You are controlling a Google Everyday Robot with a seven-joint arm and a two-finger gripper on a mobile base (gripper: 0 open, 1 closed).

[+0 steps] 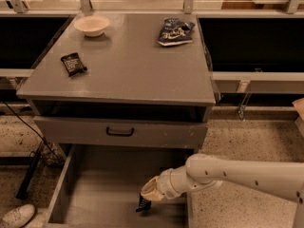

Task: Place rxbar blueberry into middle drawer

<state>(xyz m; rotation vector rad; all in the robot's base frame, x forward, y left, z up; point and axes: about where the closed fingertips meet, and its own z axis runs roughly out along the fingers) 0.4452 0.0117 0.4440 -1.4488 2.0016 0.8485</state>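
Observation:
The middle drawer (102, 194) is pulled out at the bottom of the camera view, a wide grey tray with a flat floor. My gripper (144, 204) reaches into it from the right on the white arm (228, 172) and hangs low over the floor near the drawer's right side. A small dark piece shows at the gripper's tip, just above the floor. I cannot tell whether it is the rxbar blueberry. No navy-blue bar shows anywhere else.
On the grey cabinet top (128, 75) lie a black-wrapped bar (72, 63) at the left, a white bowl (91, 25) at the back left and a blue-and-white snack bag (175, 31) at the back right. A shut drawer front with a black handle (119, 132) sits above the open drawer. A white shoe (16, 216) lies on the floor at the left.

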